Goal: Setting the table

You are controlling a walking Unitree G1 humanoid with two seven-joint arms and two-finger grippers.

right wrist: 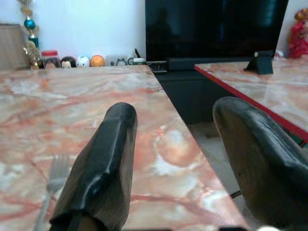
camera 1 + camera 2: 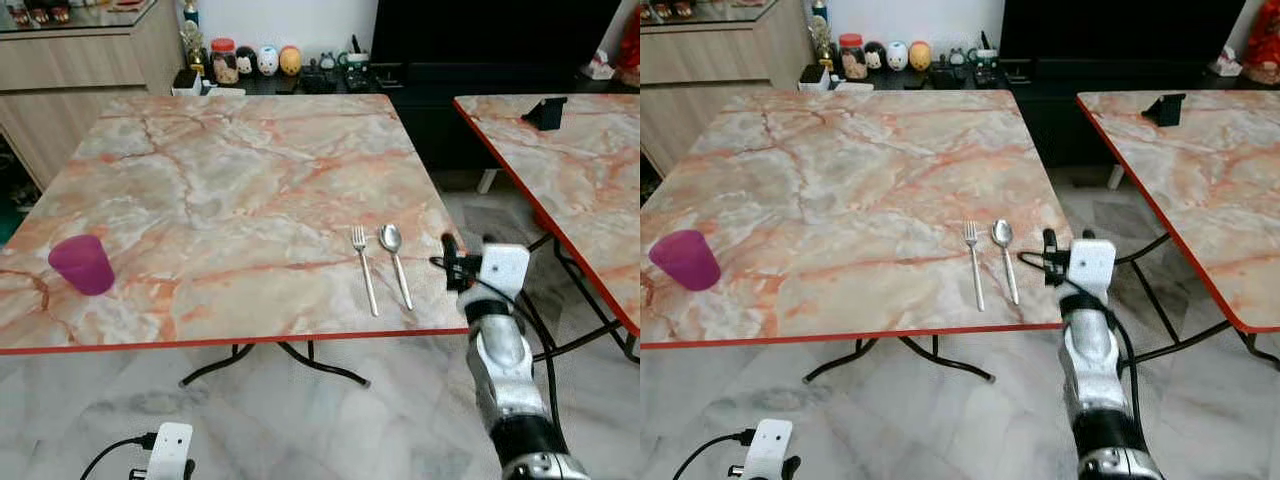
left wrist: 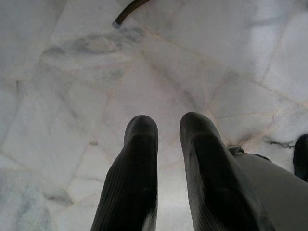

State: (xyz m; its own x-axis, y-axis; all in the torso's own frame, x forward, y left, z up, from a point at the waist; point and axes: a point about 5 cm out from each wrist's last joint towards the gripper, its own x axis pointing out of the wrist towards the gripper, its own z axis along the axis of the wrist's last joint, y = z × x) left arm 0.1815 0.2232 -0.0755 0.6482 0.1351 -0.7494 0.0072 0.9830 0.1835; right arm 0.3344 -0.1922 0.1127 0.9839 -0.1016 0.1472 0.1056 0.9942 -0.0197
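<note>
Right eye view: spoon (image 2: 1003, 236) beside right end effector (image 2: 1049, 257).

Marble floor (image 2: 400, 420); dark TV unit (image 2: 480, 60) (white wall behind)

Right arm (image 2: 505, 380) raised, lower right of frame, wrist level, right gripper (image 1: 185, 159) pointing forward, fingers spread wide, nothing between them. Left gripper (image 3: 168, 139) hangs low, lower left, fingers slightly parted, empty, pointing down.
</note>
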